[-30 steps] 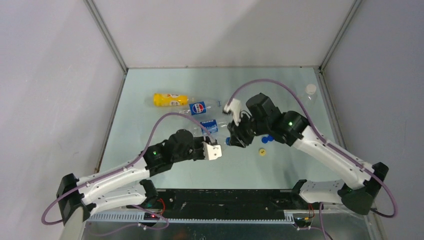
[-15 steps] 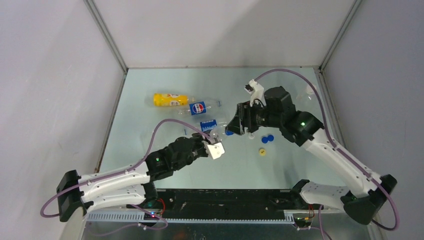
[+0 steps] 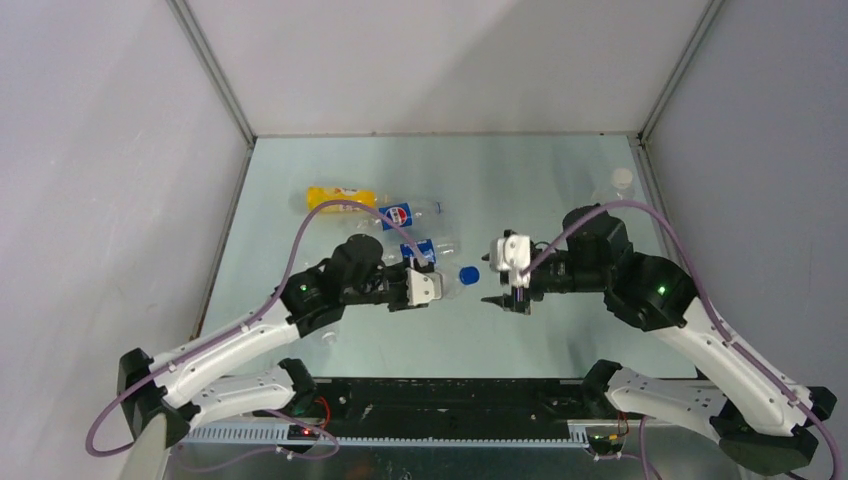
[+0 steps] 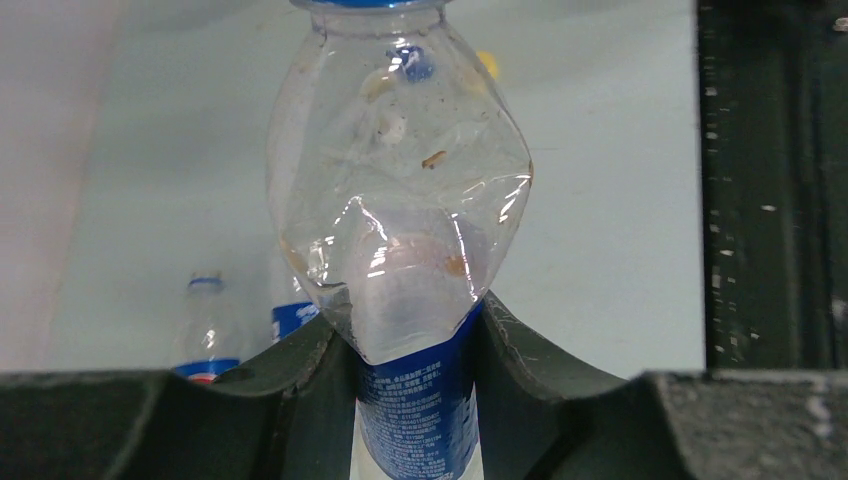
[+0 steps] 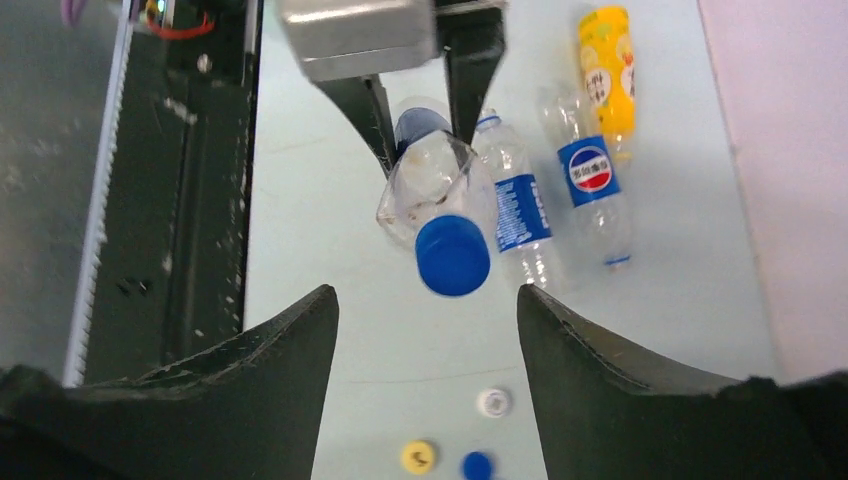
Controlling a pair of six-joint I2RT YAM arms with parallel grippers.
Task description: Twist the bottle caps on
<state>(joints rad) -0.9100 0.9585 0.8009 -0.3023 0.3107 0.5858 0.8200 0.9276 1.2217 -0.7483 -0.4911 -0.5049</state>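
The bench (image 3: 560, 180) is being used to carry three lying bottles: a yellow bottle (image 5: 606, 65), a round-logo bottle (image 5: 590, 180) and a blue-labelled bottle (image 5: 520, 215). A clear bottle (image 4: 400, 200) is being clenched around its body by the left tool (image 4: 410, 400), with its neck pointing toward the right tool (image 5: 427, 300). The right tool is being held spread wide, apart from it. A blue cap (image 5: 452, 255) is sitting on that neck. A white cap (image 5: 493, 402), a yellow cap (image 5: 420, 456) and a loose blue cap (image 5: 477, 465) are lying near one another.

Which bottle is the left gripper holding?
The clear plastic bottle with the blue screw cap, in the left gripper; the opaque yellow bottle and Pepsi-labelled bottle lie on the table.
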